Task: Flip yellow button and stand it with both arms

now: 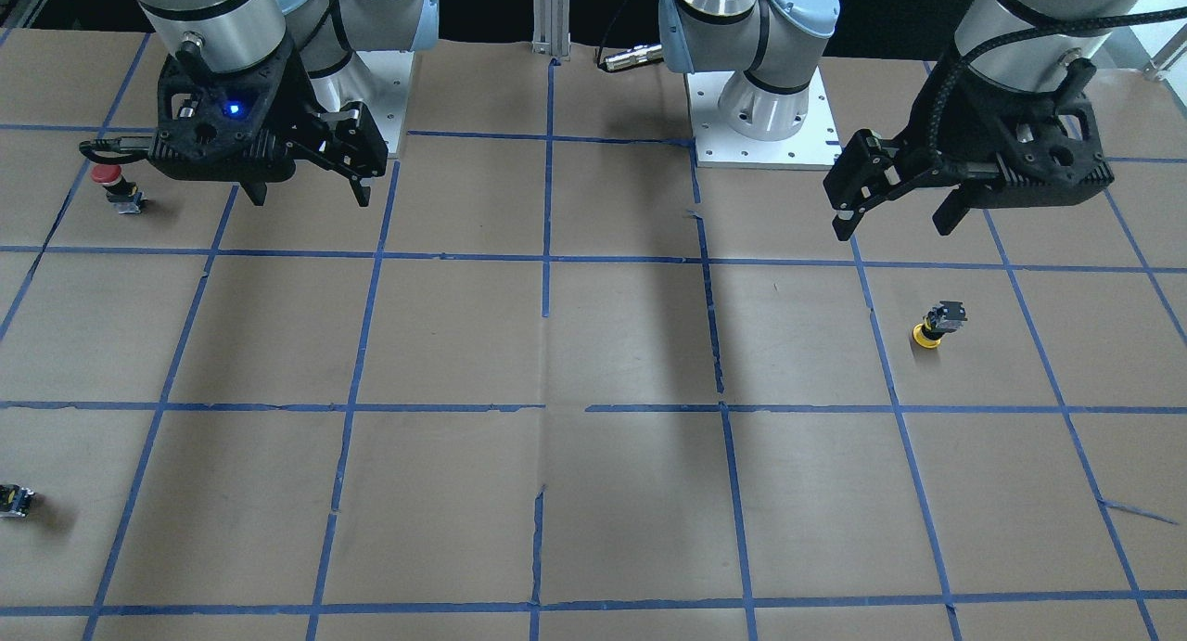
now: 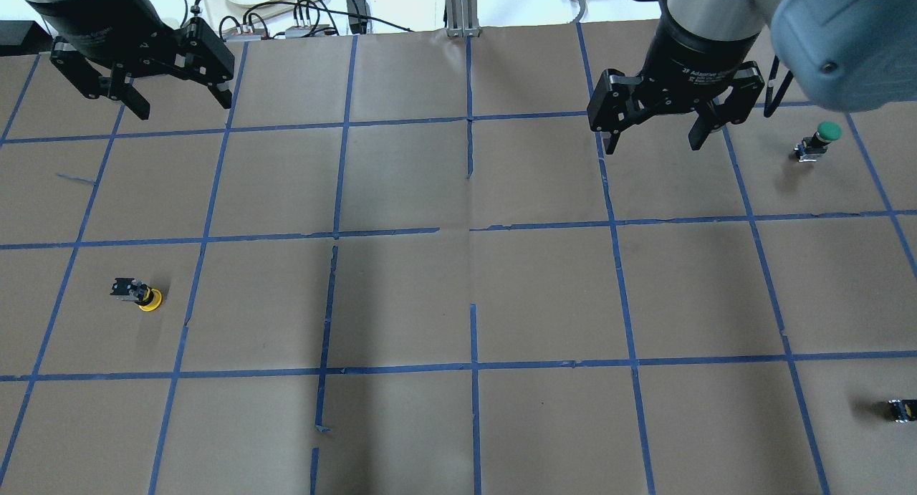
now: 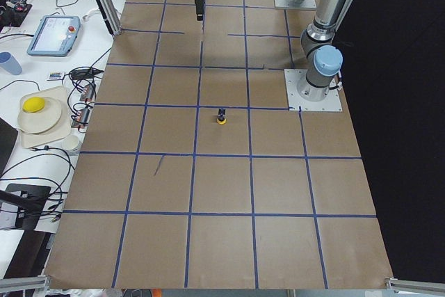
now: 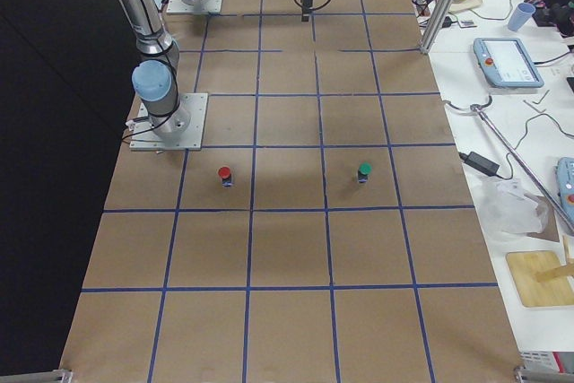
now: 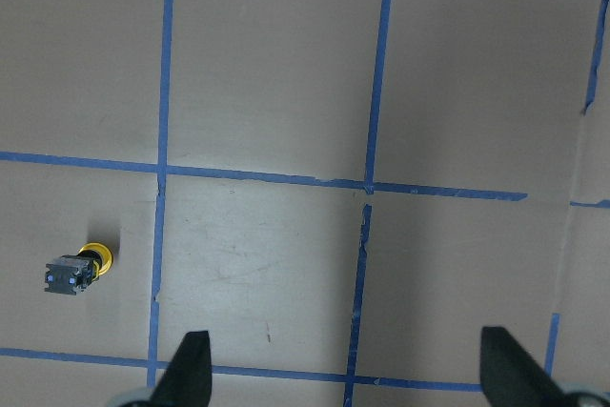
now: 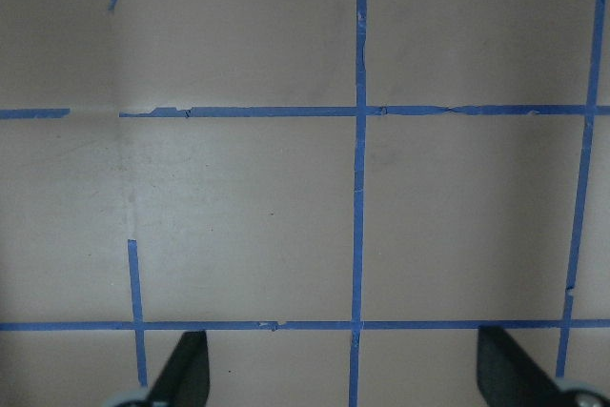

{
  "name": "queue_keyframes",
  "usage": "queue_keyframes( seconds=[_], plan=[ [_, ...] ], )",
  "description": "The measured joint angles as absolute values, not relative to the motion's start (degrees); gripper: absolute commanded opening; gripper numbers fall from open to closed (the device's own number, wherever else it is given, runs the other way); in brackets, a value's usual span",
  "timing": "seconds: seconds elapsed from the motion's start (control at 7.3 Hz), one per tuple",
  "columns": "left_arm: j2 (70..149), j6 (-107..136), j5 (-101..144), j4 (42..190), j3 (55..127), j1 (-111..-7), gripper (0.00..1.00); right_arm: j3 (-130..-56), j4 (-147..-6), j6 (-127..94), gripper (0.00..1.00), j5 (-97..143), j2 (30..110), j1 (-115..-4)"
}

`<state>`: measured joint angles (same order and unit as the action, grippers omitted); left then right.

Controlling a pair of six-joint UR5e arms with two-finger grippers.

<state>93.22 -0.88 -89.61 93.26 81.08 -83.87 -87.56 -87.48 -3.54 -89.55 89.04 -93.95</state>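
Observation:
The yellow button [image 1: 937, 326] rests on its yellow cap with the black-grey body up, on the brown paper on my left side. It also shows in the overhead view [image 2: 138, 294], the exterior left view [image 3: 221, 117] and the left wrist view [image 5: 78, 270]. My left gripper [image 1: 895, 225] is open and empty, held high above the table and well apart from the button; it shows in the overhead view [image 2: 183, 107] and its own view [image 5: 345, 361]. My right gripper [image 1: 308, 196] is open and empty over the other half [image 2: 653, 144] [image 6: 343, 361].
A red-capped button [image 1: 116, 183] stands near my right gripper. A green-capped button [image 2: 820, 138] stands further out on the right side. The small black-grey part [image 2: 901, 409] at the right edge of the overhead view is the red-capped button, its cap out of view. Blue tape lines grid the paper. Two arm base plates [image 1: 765, 121] sit at the robot's edge.

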Motion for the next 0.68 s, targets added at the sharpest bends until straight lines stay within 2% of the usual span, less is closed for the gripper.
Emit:
queue_keyframes(
  seconds=[0.68],
  plan=[
    [91.33,0.37,-90.15,92.11,82.69,-84.22,1.0,-87.54,-87.53,-3.55,1.0,-89.57,89.03,-93.87]
  ],
)
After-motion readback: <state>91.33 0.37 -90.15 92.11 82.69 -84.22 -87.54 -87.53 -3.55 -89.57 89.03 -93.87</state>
